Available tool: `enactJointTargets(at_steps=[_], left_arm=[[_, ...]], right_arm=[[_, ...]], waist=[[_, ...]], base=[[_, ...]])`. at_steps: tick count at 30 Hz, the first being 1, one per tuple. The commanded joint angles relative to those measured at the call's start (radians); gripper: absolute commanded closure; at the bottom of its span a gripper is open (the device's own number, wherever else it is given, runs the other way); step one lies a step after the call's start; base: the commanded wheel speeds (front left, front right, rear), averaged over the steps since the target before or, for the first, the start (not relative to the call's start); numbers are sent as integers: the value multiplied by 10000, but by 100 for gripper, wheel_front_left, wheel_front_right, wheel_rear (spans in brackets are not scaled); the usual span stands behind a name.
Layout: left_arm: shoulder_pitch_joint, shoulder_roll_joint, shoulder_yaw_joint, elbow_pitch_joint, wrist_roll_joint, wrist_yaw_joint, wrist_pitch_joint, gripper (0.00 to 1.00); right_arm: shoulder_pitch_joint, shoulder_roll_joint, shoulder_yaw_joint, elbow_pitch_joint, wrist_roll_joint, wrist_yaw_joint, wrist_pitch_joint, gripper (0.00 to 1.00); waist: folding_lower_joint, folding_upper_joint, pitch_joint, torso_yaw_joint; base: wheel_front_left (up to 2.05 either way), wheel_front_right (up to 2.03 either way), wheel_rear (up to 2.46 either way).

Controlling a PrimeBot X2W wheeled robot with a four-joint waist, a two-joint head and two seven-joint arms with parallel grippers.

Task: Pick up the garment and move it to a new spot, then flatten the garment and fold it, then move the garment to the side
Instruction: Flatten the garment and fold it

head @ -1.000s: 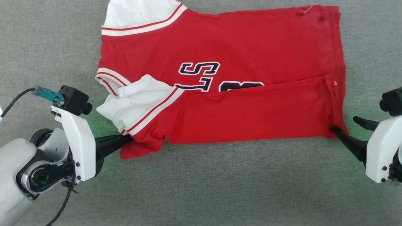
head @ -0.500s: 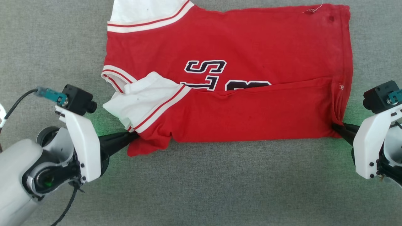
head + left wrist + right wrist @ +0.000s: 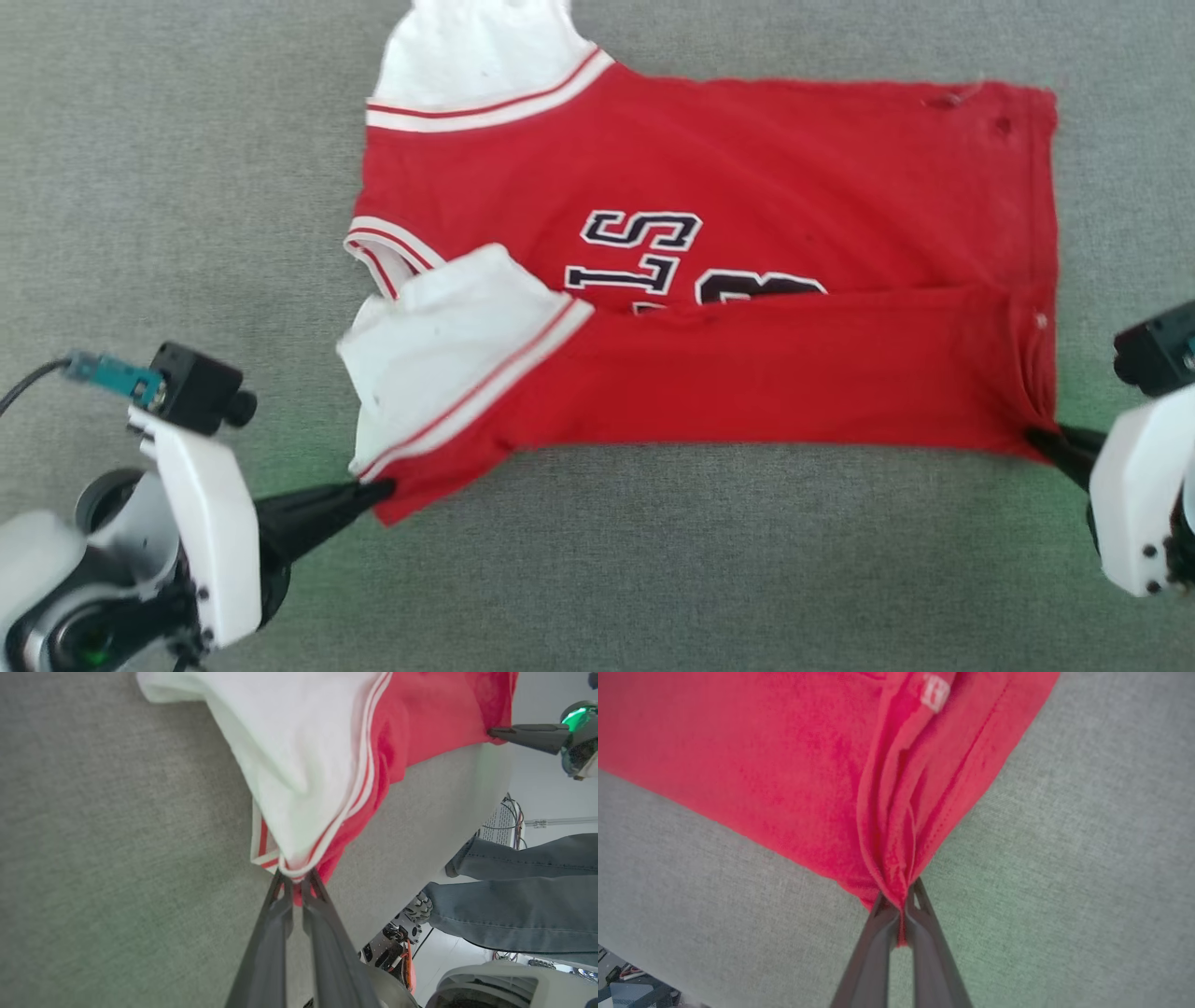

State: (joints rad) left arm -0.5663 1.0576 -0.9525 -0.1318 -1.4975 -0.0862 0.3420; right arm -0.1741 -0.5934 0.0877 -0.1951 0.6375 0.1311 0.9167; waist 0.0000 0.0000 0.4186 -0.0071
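The garment (image 3: 747, 168), a red jersey with white sleeves and black lettering, lies on the grey table, its near long edge folded up over the chest print. My left gripper (image 3: 378, 487) is shut on the near shoulder corner by the striped sleeve trim; in the left wrist view the garment (image 3: 322, 756) bunches between the left gripper (image 3: 295, 882) tips. My right gripper (image 3: 1034, 435) is shut on the near hem corner; in the right wrist view red cloth of the garment (image 3: 784, 765) is pinched in the right gripper (image 3: 900, 896). The fold hangs taut between both grips, slightly lifted.
Grey fabric table (image 3: 597, 579) stretches bare in front of the garment and to its left. In the left wrist view a person's legs in jeans (image 3: 514, 896) stand past the table edge, with cables and equipment on the floor.
The right gripper went from open beside the hem corner to shut on it. Both grippers now hold the near edge pulled taut. They have pulled the garment toward the front, so it sits lower in view.
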Motion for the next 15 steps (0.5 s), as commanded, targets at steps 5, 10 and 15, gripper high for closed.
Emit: enactJointTargets(at_steps=[5, 10, 15], left_arm=[[599, 531, -11, -877, -134, 229, -306, 100], [1079, 930, -69, -1700, -349, 350, -541, 100], [1480, 1418, -226, -2522, -334, 487, -547, 100]], right_arm=[[638, -241, -307, -316, 253, -9, 194, 100], [1109, -319, -533, -613, 417, -9, 395, 100], [1596, -391, -818, -905, 608, -9, 648, 100]], waist=[[0, 0, -99, 83], [0, 0, -157, 110], [0, 0, -188, 133]], base=[[0, 0, 0], [0, 0, 0], [0, 0, 0]])
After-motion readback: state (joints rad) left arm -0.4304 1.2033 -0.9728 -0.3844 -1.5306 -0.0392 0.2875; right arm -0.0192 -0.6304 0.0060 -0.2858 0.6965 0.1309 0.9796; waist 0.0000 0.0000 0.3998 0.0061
